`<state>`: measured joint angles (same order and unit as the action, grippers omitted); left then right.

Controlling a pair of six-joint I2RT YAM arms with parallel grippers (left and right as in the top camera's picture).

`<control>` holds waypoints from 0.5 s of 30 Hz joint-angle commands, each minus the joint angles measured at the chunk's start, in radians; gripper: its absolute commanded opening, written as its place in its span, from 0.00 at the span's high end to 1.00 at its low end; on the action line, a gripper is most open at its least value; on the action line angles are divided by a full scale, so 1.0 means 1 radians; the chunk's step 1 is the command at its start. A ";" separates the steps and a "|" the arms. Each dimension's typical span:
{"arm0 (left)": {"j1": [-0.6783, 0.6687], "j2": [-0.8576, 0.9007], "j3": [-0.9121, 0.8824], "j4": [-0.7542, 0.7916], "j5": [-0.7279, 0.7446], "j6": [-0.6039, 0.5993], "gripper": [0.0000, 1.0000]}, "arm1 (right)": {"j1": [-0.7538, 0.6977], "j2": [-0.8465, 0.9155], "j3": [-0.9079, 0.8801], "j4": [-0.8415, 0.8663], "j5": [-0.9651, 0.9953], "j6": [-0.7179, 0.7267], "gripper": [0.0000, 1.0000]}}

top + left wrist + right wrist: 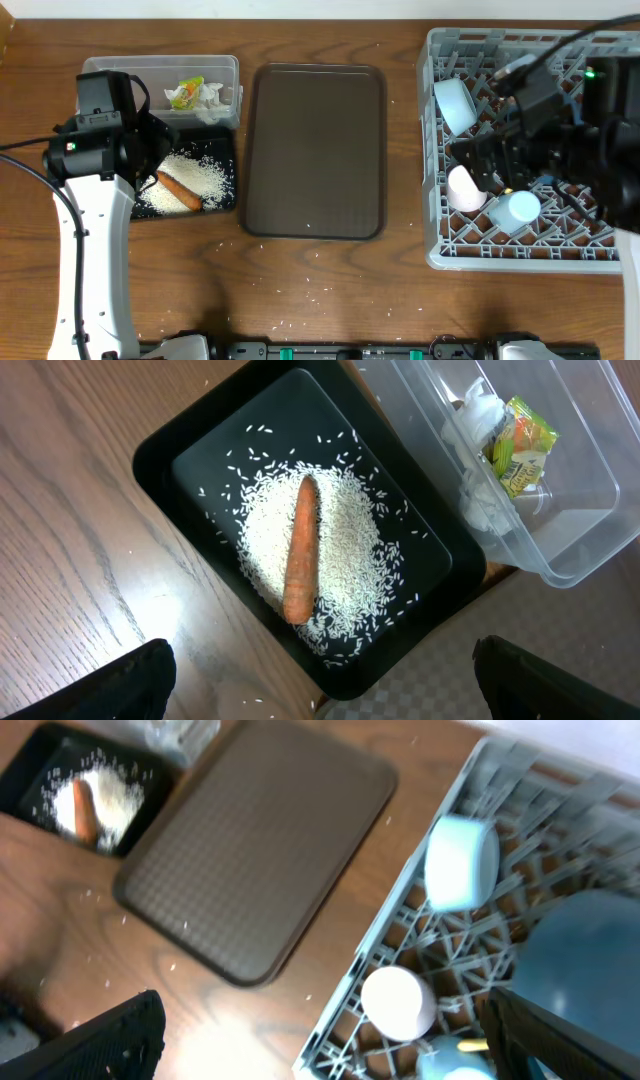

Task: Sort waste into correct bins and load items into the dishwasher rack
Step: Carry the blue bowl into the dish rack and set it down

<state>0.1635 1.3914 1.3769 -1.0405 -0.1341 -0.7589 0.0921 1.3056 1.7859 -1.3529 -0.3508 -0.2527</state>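
The shallow black tray [160,450] holds white rice [345,530] and the orange-brown carrot [300,550]; it also shows in the overhead view [226,145]. The clear tub [580,550] holds the crumpled tissue [480,500] and the yellow-green wrapper [522,445]. My left gripper [320,685] is open and empty above the black tray's near corner. The grey rack [440,255] holds the white bowl [455,105], the pinkish-white cup [466,190] and the light-blue cup [516,210]. The right wrist view shows the blue plate [580,950] and the yellow spoon [472,1044] beside the light-blue cup. My right gripper [320,1045] is open and empty above the rack's left edge.
A large dark brown serving tray [315,150] lies between the bins and the rack, with nothing on it. Loose rice grains [310,295] are scattered on the wooden table in front of it. My right arm [560,130] covers much of the rack.
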 commanded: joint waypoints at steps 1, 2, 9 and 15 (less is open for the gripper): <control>0.005 0.000 0.016 -0.003 -0.009 0.005 0.03 | -0.010 -0.063 0.000 0.010 -0.011 0.012 0.01; 0.005 0.000 0.016 -0.003 -0.009 0.005 0.03 | -0.010 -0.072 0.000 0.010 -0.001 0.013 0.01; 0.005 0.000 0.016 -0.003 -0.009 0.005 0.03 | -0.013 -0.132 -0.107 0.212 0.113 0.011 0.01; 0.005 0.000 0.016 -0.003 -0.009 0.005 0.03 | -0.013 -0.355 -0.569 0.706 0.116 -0.016 0.01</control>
<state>0.1635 1.3914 1.3769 -1.0401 -0.1345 -0.7589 0.0860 1.0370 1.3739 -0.7231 -0.2543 -0.2527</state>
